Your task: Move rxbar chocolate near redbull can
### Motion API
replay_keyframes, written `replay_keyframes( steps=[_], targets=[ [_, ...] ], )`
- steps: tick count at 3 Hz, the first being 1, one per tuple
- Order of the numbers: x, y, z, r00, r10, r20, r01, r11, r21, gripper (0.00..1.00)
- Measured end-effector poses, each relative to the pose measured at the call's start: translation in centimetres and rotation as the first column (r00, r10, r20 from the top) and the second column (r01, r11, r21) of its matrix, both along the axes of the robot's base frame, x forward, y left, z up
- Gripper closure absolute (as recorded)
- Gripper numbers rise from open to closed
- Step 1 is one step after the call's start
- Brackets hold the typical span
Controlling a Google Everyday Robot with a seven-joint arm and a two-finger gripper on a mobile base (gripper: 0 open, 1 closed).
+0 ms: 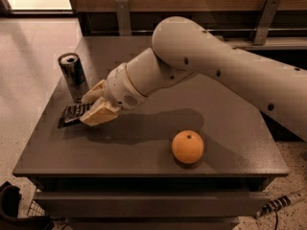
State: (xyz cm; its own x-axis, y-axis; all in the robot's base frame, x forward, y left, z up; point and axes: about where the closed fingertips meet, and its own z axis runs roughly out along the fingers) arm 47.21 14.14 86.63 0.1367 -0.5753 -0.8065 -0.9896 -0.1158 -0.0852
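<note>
The claw [86, 110] is seen at the left of the frame, low over the desk [230, 128]. The bar [69, 114] is gripped between its two fingers, with the black wrapper poking out to the left. The bar is held just below the can [73, 73], which stands upright in the upper left. The two are close, though contact cannot be made out. Whether the bar is resting on the desk or held just off it cannot be told. The carry is judged all but done. What is left: the bar to be set down and released, and the arm [216, 66] drawn clear without the can being knocked. The orange [187, 146] is seen well apart, lower right.
</note>
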Motion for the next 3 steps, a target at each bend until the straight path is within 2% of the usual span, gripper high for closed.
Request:
replay_keyframes(
  steps=[1, 3],
  targets=[
    [-0.18, 0.33, 0.04, 1.0, 0.008, 0.0, -0.008, 1.0, 0.0, 0.83],
    [-0.43, 0.66, 0.06, 0.9999, 0.016, 0.001, -0.016, 1.0, -0.002, 0.37]
  ],
)
